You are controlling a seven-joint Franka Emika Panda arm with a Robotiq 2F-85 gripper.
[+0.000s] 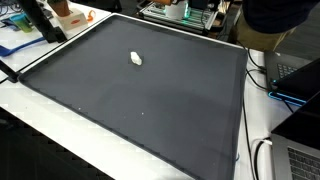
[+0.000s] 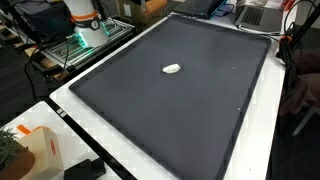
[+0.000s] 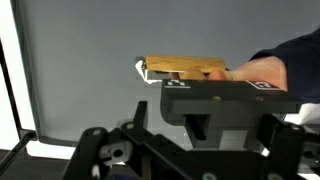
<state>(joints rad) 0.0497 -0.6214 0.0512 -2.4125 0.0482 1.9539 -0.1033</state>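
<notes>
In the wrist view my gripper (image 3: 232, 130) fills the lower half, its black jaws standing open with the black part of a tool between them. Beyond it a person's hand (image 3: 262, 72) in a dark blue sleeve holds a wooden handle above the grey mat. In both exterior views a small white object (image 1: 136, 58) (image 2: 172, 69) lies alone on the dark grey mat (image 1: 150, 110) (image 2: 180, 115). The gripper itself appears in neither exterior view.
The robot's base (image 2: 85, 22) stands at the mat's far edge beside a green-lit frame. An orange-and-white box (image 2: 40, 150) sits near one corner. A laptop (image 2: 255, 15) and cables (image 1: 262, 150) lie along the white table border. A dark-clothed figure (image 1: 280, 15) is beside the table.
</notes>
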